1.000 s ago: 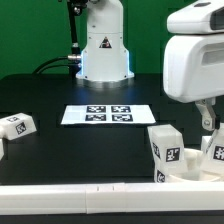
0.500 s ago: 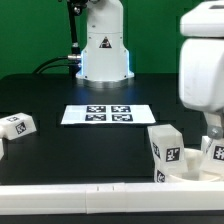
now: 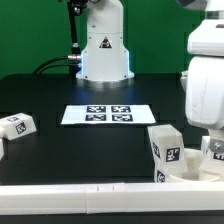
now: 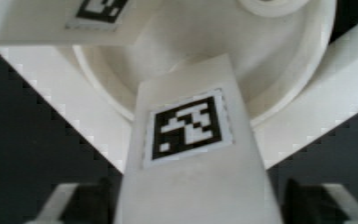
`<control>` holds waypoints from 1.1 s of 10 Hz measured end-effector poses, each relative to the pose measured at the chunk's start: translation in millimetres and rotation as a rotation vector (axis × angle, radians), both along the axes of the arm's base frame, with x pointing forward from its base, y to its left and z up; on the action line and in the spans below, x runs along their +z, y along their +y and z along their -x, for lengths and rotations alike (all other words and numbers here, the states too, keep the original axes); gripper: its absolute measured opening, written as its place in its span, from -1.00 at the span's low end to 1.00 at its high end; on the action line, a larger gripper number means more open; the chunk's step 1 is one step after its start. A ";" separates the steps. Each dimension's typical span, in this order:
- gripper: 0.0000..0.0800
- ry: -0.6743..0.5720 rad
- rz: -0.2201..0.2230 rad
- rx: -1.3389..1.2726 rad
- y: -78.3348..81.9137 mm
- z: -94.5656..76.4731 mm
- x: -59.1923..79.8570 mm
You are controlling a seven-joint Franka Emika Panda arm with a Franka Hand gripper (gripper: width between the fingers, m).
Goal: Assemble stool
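Observation:
My gripper (image 3: 211, 137) hangs at the exterior view's right, down over a tagged white stool leg (image 3: 214, 152). In the wrist view that leg (image 4: 194, 130) runs between my fingers (image 4: 82, 201), with a narrow dark strip on each side, so the gripper (image 4: 202, 203) stands open around it. The leg stands upright on the round white seat (image 4: 176, 50). In the exterior view a second tagged leg (image 3: 165, 150) stands upright on the seat (image 3: 188, 173). A third leg (image 3: 15, 125) lies at the exterior view's left.
The marker board (image 3: 108, 115) lies flat on the black table in front of the robot base (image 3: 103, 45). A white rail (image 3: 80, 190) runs along the table's near edge.
The gripper has turned and come down slightly over the leg by the seat. Its fingers have drawn closer together.

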State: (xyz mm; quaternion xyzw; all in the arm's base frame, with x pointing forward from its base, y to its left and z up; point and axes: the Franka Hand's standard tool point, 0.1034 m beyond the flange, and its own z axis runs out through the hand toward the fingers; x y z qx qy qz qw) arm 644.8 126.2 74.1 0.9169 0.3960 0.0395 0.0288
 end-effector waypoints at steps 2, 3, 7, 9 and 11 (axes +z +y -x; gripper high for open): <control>-0.17 -0.005 -0.018 -0.187 -1.3 -1.0 0.8; -0.17 -0.010 -0.026 -0.282 -4.3 -2.7 1.9; -0.17 -0.041 -0.080 -0.728 -6.2 -2.7 -0.9; -0.17 -0.043 -0.091 -0.840 -8.1 -2.9 -0.9; -0.16 -0.051 -0.114 -1.144 -11.3 0.1 -1.5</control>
